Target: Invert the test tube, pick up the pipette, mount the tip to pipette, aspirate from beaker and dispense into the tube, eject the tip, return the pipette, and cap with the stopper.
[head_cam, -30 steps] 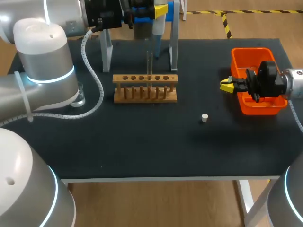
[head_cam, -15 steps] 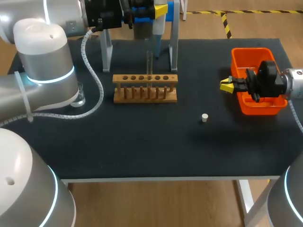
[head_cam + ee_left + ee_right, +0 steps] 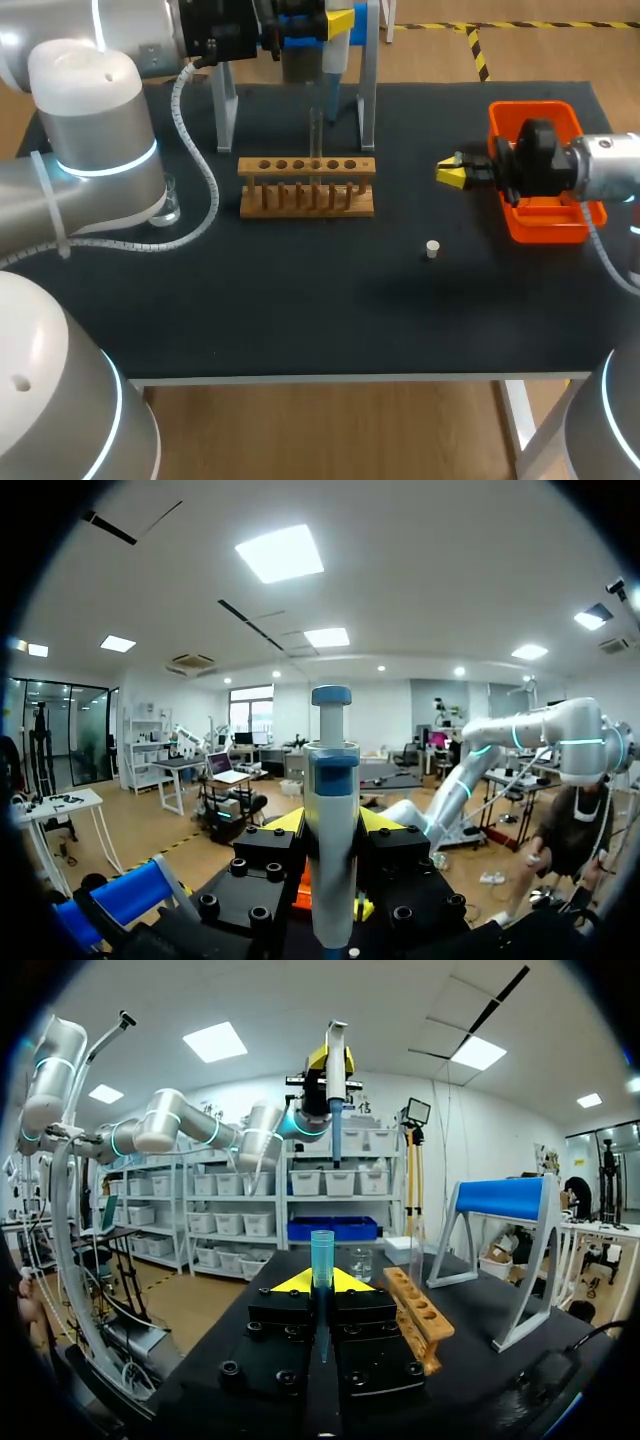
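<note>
Right of the rack (image 3: 307,187), over the dark bench (image 3: 300,320): the right pincer (image 3: 452,172), yellow ends pointing toward the rack. Closed almost fully, gripping a tip (image 3: 321,1250) from two sides. Tip upright, wide open end up, narrow end down between the fingers.

Farther right of the rack, partly under the right arm (image 3: 600,170): an orange bin (image 3: 545,228).

Behind the rack and well above it: the left pincer (image 3: 330,825), clamped on the pipette (image 3: 330,780) with little gap left between the fingers. Pipette upright, plunger end up, blue nozzle down.

Upright in a hole of the rack, a little right of its middle: the glass test tube (image 3: 315,128), open end up.

In front of the rack and off to its right, alone on the bench, apart from everything else: the small white stopper (image 3: 432,249).

Left of the rack, half hidden behind the left arm (image 3: 95,130): the clear beaker (image 3: 166,205).

Just behind the rack: a stand (image 3: 366,100) with metal legs and a blue top.
</note>
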Robot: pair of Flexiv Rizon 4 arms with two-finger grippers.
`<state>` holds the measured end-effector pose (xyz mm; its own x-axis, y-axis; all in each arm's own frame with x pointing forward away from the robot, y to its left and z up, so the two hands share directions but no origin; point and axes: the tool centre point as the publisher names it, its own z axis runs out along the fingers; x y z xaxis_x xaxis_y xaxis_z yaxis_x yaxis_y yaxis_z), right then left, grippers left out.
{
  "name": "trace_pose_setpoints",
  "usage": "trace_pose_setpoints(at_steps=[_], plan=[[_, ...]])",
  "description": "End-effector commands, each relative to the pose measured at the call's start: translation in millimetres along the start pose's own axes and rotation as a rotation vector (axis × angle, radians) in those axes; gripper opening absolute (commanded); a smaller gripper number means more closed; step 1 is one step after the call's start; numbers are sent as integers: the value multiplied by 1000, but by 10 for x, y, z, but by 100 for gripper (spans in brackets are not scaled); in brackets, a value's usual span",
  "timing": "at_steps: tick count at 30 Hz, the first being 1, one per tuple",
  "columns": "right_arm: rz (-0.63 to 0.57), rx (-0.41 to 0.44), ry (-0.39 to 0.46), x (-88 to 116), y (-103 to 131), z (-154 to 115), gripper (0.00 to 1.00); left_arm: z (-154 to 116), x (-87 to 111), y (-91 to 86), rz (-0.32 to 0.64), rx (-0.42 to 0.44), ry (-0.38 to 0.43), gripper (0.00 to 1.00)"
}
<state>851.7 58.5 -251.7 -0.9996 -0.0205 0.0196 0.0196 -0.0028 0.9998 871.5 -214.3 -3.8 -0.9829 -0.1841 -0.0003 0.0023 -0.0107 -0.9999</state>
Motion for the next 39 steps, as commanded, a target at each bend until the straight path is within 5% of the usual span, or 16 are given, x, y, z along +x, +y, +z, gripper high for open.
trace_pose_setpoints(at_steps=[1,19,39], plan=[[5,-3,-5,4,34,181,0,3,-3,-3,0,1,0,0],[-4,-1,48,129,162,790,0,3,-3,-3,0,1,0,0],[-2,3,64,213,137,951,0,-38,44,0,14,44,0,0]])
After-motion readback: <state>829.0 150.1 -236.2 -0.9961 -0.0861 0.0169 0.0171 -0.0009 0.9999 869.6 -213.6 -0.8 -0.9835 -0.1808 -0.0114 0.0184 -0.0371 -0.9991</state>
